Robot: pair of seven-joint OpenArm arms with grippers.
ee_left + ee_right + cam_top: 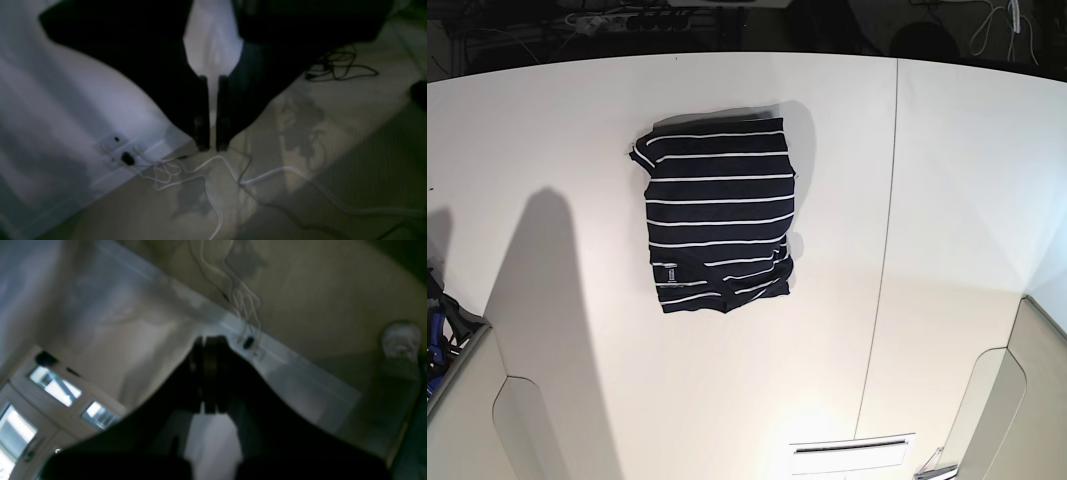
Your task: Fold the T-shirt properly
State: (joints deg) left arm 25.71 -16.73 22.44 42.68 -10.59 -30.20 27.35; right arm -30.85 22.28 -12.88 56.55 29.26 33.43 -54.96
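Soft striped cloth T-shirt (719, 215) on a smooth matt white table (947, 200).

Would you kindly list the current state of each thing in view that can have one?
T-shirt: folded into a compact rectangle, lying flat on the table, untouched.
Left gripper: shut but for a thin slit, empty, aimed at floor and wall.
Right gripper: shut, empty, aimed away from the table.
Table: white, bearing only the shirt.
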